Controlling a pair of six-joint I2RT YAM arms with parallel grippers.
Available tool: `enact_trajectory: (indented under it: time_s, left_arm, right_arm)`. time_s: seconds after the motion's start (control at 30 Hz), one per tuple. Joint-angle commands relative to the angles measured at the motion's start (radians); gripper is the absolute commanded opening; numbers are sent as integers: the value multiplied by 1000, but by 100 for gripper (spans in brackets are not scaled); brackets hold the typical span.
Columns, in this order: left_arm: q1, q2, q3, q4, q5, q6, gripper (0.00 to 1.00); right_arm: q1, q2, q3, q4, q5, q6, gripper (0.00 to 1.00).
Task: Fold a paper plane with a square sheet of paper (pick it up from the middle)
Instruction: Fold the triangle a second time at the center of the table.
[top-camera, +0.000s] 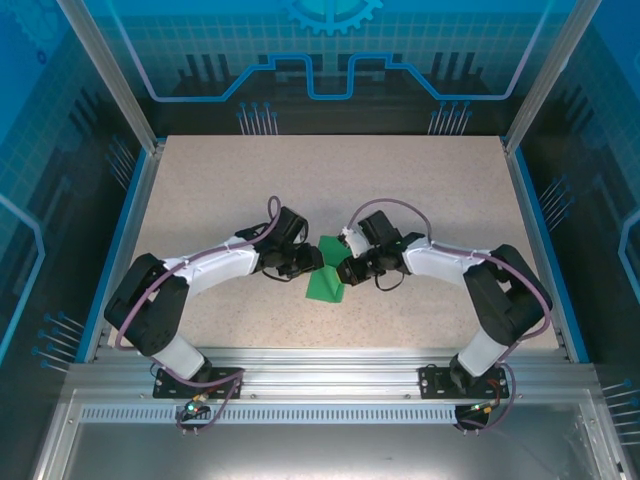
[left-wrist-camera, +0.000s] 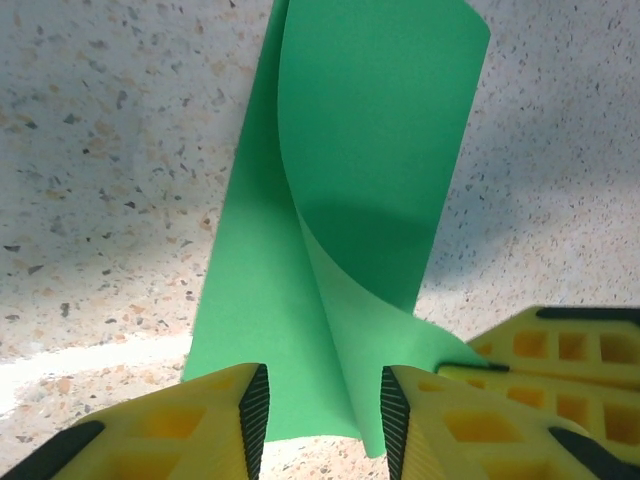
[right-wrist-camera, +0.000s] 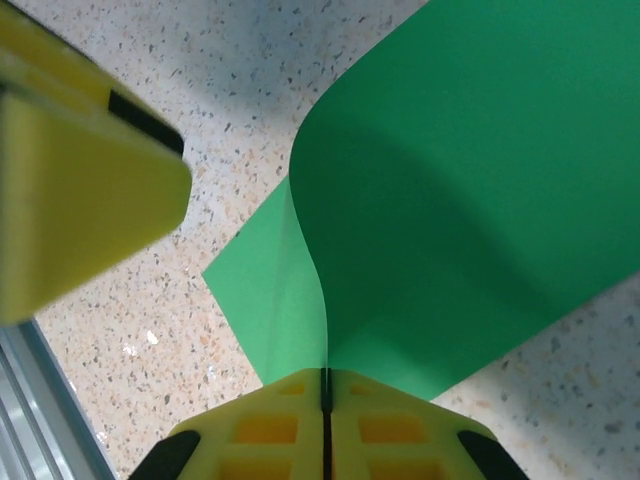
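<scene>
Left arm (top-camera: 215, 265) and right arm (top-camera: 450, 262) bend inward over the speckled surface (top-camera: 420, 200). The right gripper (right-wrist-camera: 326, 385) pinches the curled bright green paper sheet (left-wrist-camera: 370, 150); the left gripper (left-wrist-camera: 325, 410) is spread astride it.

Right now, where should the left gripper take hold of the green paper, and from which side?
I would grip the paper by the near edge of its curled-up flap, coming low from the left. That edge stands off the table between the left gripper's open fingers, while the right gripper pinches the other side.
</scene>
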Motion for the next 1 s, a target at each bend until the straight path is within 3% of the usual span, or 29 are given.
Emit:
enact_trajectory:
  time_s: [0.0, 0.53, 0.97]
  left_arm:
    - [-15, -28, -14, 9, 14, -7, 38]
    - [-44, -8, -26, 13, 8, -21, 33]
    - [-58, 21, -15, 14, 8, -21, 32]
  right_arm:
    - [-22, 34, 41, -64, -31, -67, 8]
    - [-45, 136, 149, -146, -54, -202, 11]
    - [-45, 167, 166, -151, 42, -189, 11]
